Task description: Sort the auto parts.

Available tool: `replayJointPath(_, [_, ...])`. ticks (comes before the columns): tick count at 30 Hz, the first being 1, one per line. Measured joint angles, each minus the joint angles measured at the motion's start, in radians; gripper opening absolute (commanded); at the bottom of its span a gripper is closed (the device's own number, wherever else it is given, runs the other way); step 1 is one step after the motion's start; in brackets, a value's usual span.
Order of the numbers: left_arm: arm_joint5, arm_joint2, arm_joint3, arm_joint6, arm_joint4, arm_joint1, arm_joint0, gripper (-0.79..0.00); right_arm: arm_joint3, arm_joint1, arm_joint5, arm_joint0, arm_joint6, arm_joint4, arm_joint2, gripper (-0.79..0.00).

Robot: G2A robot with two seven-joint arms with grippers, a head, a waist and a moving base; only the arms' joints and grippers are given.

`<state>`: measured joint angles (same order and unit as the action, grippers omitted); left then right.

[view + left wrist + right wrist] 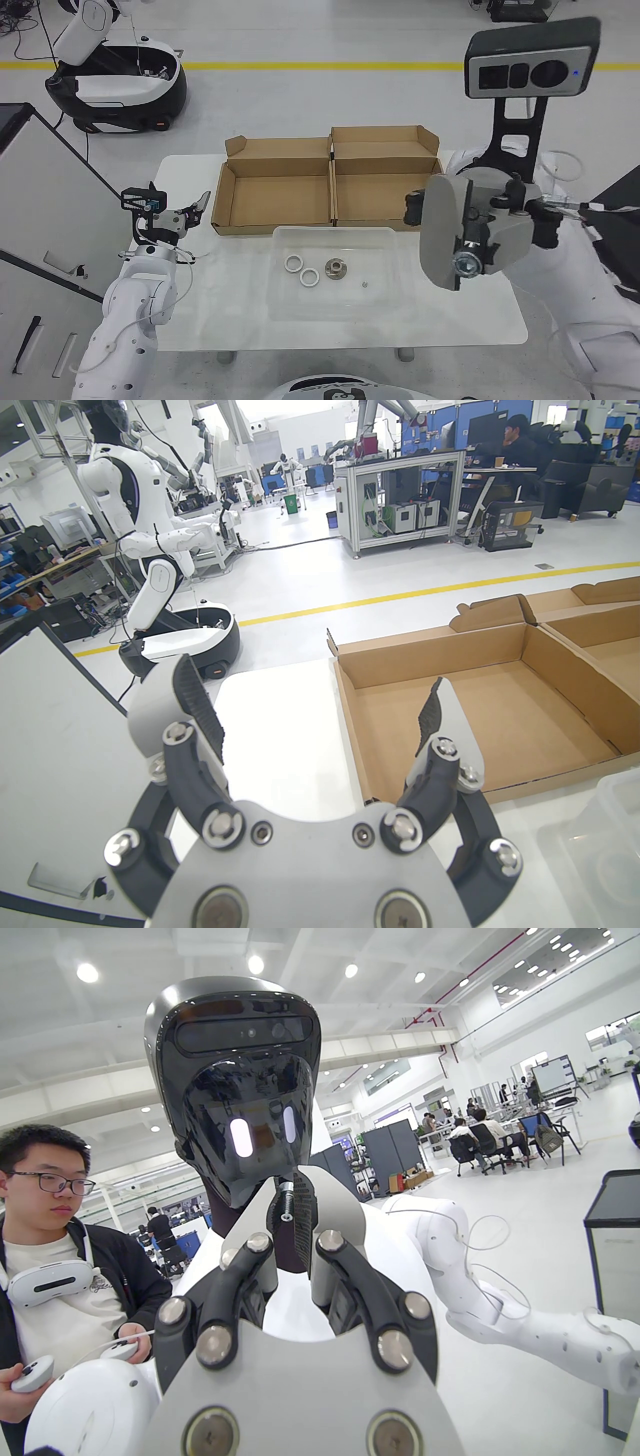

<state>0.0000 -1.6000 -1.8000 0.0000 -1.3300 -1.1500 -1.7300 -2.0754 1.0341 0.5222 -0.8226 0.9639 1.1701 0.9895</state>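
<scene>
Right gripper clenched on a small threaded metal part; left gripper released.

From my station I see the right gripper held high over the right end of the white table, turned upward, with the part pinched between its fingertips. The left gripper hangs over the left part of the table, fingers spread wide with nothing between them, near the left cardboard box. The right cardboard box stands against that box, side by side, both open along the table's back. In front of them sits a clear bin. It holds one white ring, a second white ring just beside it, a metal nut and a tiny pale piece lying apart.
</scene>
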Motion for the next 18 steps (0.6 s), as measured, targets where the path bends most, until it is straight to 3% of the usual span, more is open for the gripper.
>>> replayJointPath(18, [0.0,0.0,0.0,0.0,0.0,0.0,0.0,0.0,0.005,0.008,0.019,-0.012,-0.02,-0.009,-0.002,-0.785])
